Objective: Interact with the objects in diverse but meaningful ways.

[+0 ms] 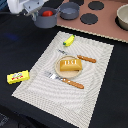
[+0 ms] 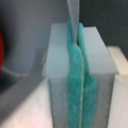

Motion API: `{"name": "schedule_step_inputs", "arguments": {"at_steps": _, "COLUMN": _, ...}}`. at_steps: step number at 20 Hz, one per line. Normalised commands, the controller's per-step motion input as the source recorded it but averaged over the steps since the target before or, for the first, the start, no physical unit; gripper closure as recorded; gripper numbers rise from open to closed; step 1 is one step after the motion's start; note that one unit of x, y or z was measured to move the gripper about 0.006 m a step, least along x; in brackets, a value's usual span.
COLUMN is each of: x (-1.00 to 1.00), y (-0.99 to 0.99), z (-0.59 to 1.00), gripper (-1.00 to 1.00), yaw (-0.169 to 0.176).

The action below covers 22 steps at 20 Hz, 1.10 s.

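The gripper (image 1: 37,13), its teal pads (image 2: 76,75) apparently pressed together, though the wrist view is blurred, grips the rim of a grey-blue pot (image 1: 45,19) holding the red tomato (image 1: 47,13), which lies just beside and below it.

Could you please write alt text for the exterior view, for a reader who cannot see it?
A bread loaf sits on a plate on a striped placemat, cutlery on either side. A banana lies beyond it, and the robot's gripper grips the rim of a pot holding a tomato.
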Motion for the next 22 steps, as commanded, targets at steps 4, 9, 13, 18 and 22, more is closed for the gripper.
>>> {"name": "schedule_step_inputs", "arguments": {"at_steps": 4, "x": 0.91, "y": -0.15, "z": 0.67, "gripper": 1.00, "yaw": -0.068}}
{"name": "schedule_step_inputs", "arguments": {"at_steps": 9, "x": 0.96, "y": -0.02, "z": 0.47, "gripper": 1.00, "yaw": -0.031}}
{"name": "schedule_step_inputs", "arguments": {"at_steps": 13, "x": 0.99, "y": 0.03, "z": 0.34, "gripper": 1.00, "yaw": -0.001}}
{"name": "schedule_step_inputs", "arguments": {"at_steps": 18, "x": 0.99, "y": 0.13, "z": 0.38, "gripper": 1.00, "yaw": 0.000}}
{"name": "schedule_step_inputs", "arguments": {"at_steps": 22, "x": 1.00, "y": 0.19, "z": 0.47, "gripper": 1.00, "yaw": 0.000}}
